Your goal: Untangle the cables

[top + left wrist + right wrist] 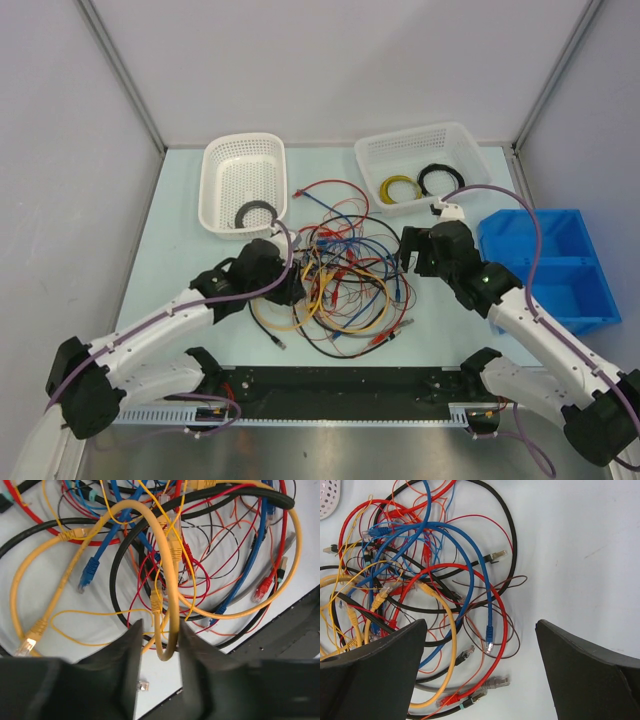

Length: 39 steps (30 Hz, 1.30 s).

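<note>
The cables [345, 275] lie in a tangled heap of red, blue, yellow and black at the table's middle. My left gripper [290, 285] is at the heap's left edge. In the left wrist view its jaws [161, 630] stand narrowed around a hanging loop of thick yellow cable [167, 650]; the loop touches the right finger and a small gap shows on the left. My right gripper [405, 262] hovers at the heap's right edge. In the right wrist view it [481, 625] is wide open above a blue plug end [489, 632] and a red cable [502, 630], holding nothing.
A white basket [215, 150] at the back left holds a black coil [255, 215]. Another white basket [440, 130] at the back right holds a yellow coil [398, 188] and a black coil [440, 178]. A blue bin [560, 265] sits right.
</note>
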Tool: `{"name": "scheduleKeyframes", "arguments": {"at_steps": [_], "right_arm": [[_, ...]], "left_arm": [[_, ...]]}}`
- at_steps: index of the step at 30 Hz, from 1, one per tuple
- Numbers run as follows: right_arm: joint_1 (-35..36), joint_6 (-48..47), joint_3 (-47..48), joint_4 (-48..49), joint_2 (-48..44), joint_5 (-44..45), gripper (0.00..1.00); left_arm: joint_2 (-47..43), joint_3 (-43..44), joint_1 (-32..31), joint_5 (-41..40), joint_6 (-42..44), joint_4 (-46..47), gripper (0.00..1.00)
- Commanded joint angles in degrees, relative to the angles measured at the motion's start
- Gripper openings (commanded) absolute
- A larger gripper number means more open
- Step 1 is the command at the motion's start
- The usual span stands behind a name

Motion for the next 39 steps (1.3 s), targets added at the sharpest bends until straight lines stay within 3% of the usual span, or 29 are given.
{"name": "scheduleKeyframes", "arguments": {"at_steps": [1,5,13,17,23,27,31,35,39], "right_arm": [[0.40,-0.39,1.94,0.96,-2.58,0.30,0.97],[0.58,-0.83,1.94,1.40,-3.28,0.03,0.97],[1.98,-1.62,1.94,5.70,-5.75,-2.60,0.96],[1.99,-2.14,2.99,6.06,-5.75,-3.04,0.96],[1.99,-2.32,3.52,5.09,-6.80,-3.40,0.96],[1.98,-2.67,3.52,3.69,-8.29,-2.78,0.96],[1.90,-3.20,3.52,2.19,-9.09,-1.73,0.96],[1.90,-2.94,3.52,2.19,-7.86,-1.72,0.96],[2.07,-2.06,3.52,5.25,-5.32,-5.14,0.96]], "left_arm": [[-3.69,7.33,-0.11,-6.14,2.12,-0.67,0.28],[-7.13,13.82,0.07,-10.89,3.62,-1.54,0.00],[-2.13,38.96,0.42,-16.79,3.89,-5.76,0.00],[4.44,49.59,0.51,-21.71,5.81,-8.83,0.00],[15.97,65.41,6.65,-25.77,4.95,-18.31,0.00],[20.55,65.96,17.08,-22.09,1.17,-19.74,0.00],[21.53,64.39,19.32,-16.55,-0.16,-17.55,0.00],[17.14,55.96,17.22,-1.80,0.19,-6.07,0.00],[15.02,54.62,6.61,-0.89,3.35,-3.31,0.00]]}}
